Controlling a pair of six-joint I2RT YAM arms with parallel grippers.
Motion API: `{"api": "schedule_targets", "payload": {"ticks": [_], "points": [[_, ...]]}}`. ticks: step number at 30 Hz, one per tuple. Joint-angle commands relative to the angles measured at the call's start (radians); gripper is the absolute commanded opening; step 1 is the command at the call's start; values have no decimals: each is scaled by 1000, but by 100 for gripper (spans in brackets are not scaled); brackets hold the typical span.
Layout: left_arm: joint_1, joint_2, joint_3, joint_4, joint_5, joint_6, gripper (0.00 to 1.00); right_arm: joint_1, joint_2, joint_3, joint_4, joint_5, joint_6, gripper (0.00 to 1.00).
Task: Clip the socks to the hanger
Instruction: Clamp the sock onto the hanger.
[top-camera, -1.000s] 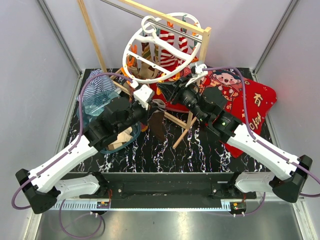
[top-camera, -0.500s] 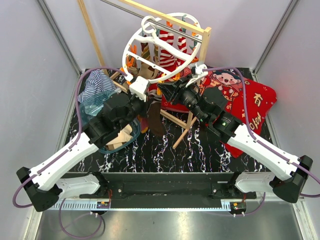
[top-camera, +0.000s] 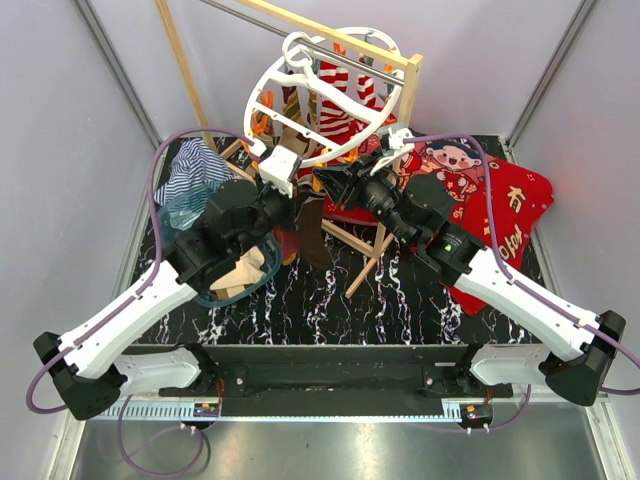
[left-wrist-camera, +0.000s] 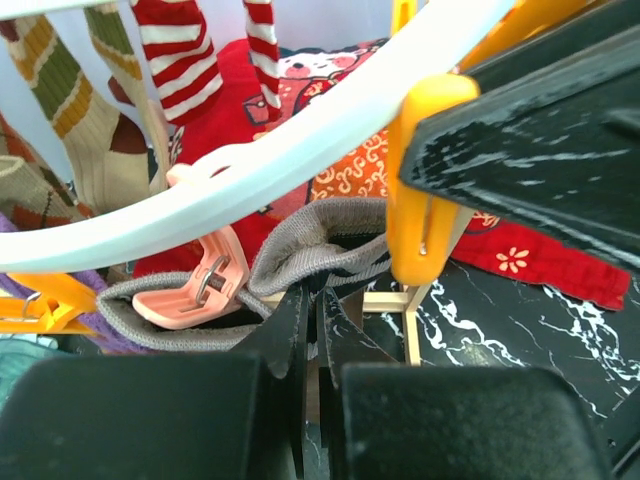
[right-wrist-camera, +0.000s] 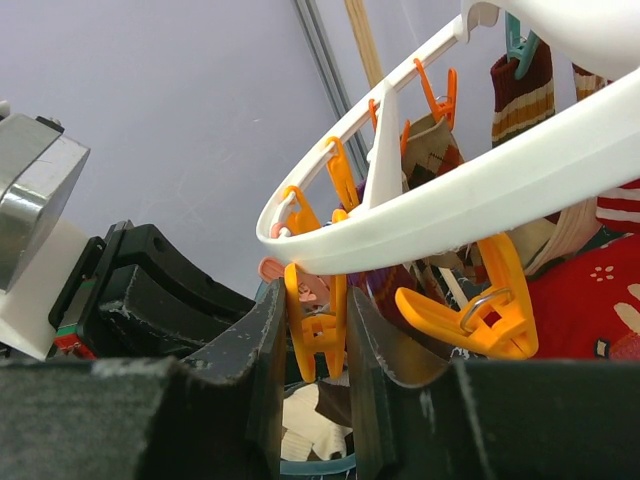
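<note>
Hanger (left-wrist-camera: 320, 120) of round white plastic, a single outer ring crossed by bars, hung tilted from a pale wooden pole frame (top-camera: 180, 60) above a black marbled table (top-camera: 330, 300). Clipped on its far side: red-and-white striped socks (left-wrist-camera: 180, 50) and a brown, orange and cream argyle sock (left-wrist-camera: 70, 100). Left gripper (left-wrist-camera: 312, 300) just under the outer ring, black jaws pressed together, pinching the cuff edge of a grey-brown ribbed sock (left-wrist-camera: 320, 235). Cuff gaping open right below the rim; in the top view, the rest of it drooping dark toward the table. Beside that cuff and touching it, a small pink plastic clip (left-wrist-camera: 195, 290) dangling from the ring. Right gripper (right-wrist-camera: 312, 300) closed from the other side on a small orange plastic clip (right-wrist-camera: 315, 330), one jaw against each flank. From the left wrist, that clip upright just right of the cuff, its lower tip level with the fabric — mouth parted or not, cannot tell. Behind the right arm, a big red cartoon-print blanket (top-camera: 510, 205) spread on the table; off to the left, a blue-and-white striped cloth (top-camera: 195, 170).
</note>
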Motion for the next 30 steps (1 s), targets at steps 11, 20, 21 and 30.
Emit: {"api": "schedule_targets", "payload": {"ticks": [11, 20, 21, 30], "points": [[-1, -31, 40, -24, 63, 51, 0, -8, -16, 3, 42, -21, -24, 0], [-1, -25, 78, -27, 78, 73, 0, -8, -13, 3, 42, -27, -30, 0], [0, -25, 80, -24, 80, 72, 0, -8, -12, 3, 42, -28, -33, 0], [3, -23, 92, -19, 90, 69, 0, -7, -9, 5, 45, -47, -38, 0]]}}
